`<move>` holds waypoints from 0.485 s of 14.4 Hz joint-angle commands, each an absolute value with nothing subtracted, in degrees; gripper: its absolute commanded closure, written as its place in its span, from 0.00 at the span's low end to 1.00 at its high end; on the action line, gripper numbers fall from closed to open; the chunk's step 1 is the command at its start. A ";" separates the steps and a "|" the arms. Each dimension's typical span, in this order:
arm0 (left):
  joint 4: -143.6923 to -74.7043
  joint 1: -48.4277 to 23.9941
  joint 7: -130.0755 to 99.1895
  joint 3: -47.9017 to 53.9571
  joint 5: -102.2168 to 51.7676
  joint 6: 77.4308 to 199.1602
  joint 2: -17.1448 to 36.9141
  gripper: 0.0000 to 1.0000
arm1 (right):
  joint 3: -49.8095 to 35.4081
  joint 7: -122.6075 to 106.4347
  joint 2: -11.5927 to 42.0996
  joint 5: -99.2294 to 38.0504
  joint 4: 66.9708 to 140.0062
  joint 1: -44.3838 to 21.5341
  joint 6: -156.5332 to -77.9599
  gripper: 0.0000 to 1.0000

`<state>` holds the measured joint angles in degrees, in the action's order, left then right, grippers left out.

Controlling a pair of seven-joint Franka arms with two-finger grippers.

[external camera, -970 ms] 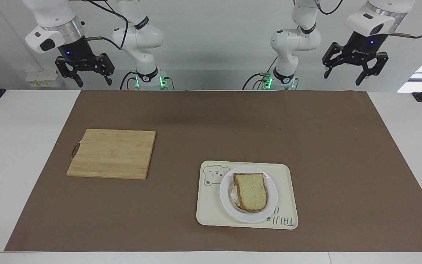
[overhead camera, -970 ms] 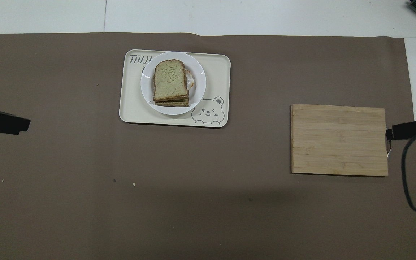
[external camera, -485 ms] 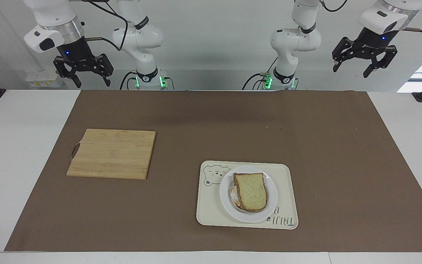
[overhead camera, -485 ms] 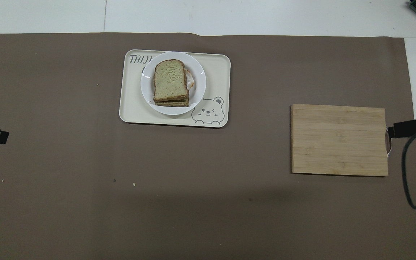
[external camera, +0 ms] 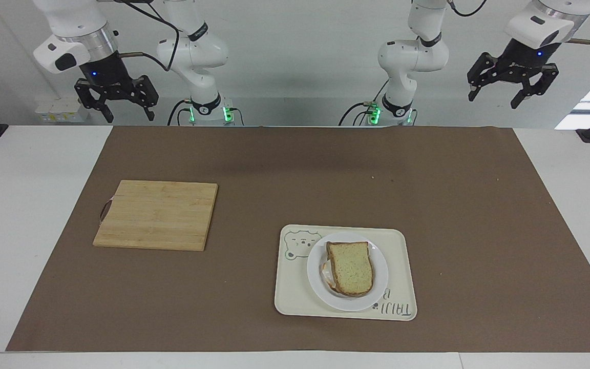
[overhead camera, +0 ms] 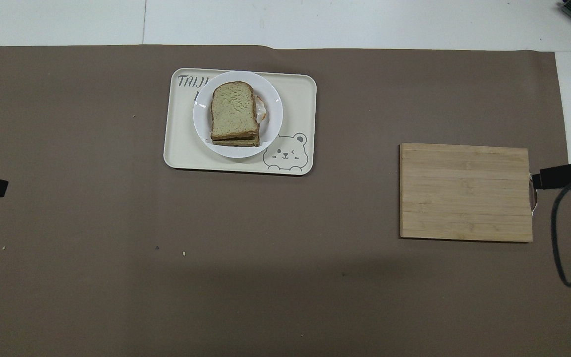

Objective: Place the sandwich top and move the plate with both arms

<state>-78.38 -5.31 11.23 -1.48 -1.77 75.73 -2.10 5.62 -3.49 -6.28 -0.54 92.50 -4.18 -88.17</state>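
The sandwich top (external camera: 350, 267) (overhead camera: 233, 110), a tan bread slice with a brown crust, lies on a lower slice with a bit of egg white showing at its side. The stack sits on the small round white plate (external camera: 377, 287) (overhead camera: 270, 134), which stands on the cream tray (external camera: 400, 246) (overhead camera: 300, 89). My left gripper (external camera: 510, 91) hangs open and empty, raised near its base at the left arm's end. My right gripper (external camera: 116, 105) hangs open and empty, raised near its base at the right arm's end. In the overhead view only black tips show at the edges.
A bamboo cutting board (external camera: 156, 214) (overhead camera: 465, 192) lies bare toward the right arm's end of the table. A brown mat (external camera: 428, 184) covers most of the table. A black cable loops beside the board in the overhead view (overhead camera: 560, 238).
The left gripper drew back toward the left arm's end. The right gripper shifted slightly. The sandwich, plate and tray have not moved.
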 commanded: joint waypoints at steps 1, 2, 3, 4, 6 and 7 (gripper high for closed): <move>-79.37 -4.83 10.37 -1.41 0.26 76.98 -2.90 0.00 | 5.19 -2.90 -6.77 0.26 93.43 -4.04 -89.21 0.00; -79.54 -4.83 10.37 -1.49 0.26 77.43 -2.90 0.00 | 5.19 -2.90 -6.77 0.26 93.43 -4.04 -89.21 0.00; -79.63 -4.66 10.46 -1.49 0.26 77.52 -2.90 0.00 | 5.19 -2.90 -6.77 -0.17 93.43 -4.04 -89.21 0.00; -79.89 -4.40 10.46 -1.49 0.26 77.61 -2.99 0.00 | 5.19 -2.90 -6.85 -0.35 93.43 -4.04 -89.12 0.00; -79.89 -4.39 10.37 -1.49 0.26 77.70 -2.99 0.00 | 5.19 -2.90 -6.77 -0.53 93.43 -4.04 -89.12 0.00; -79.89 -4.48 10.37 -1.49 0.26 77.70 -2.99 0.00 | 5.19 -2.90 -6.77 -0.53 93.43 -4.04 -89.12 0.00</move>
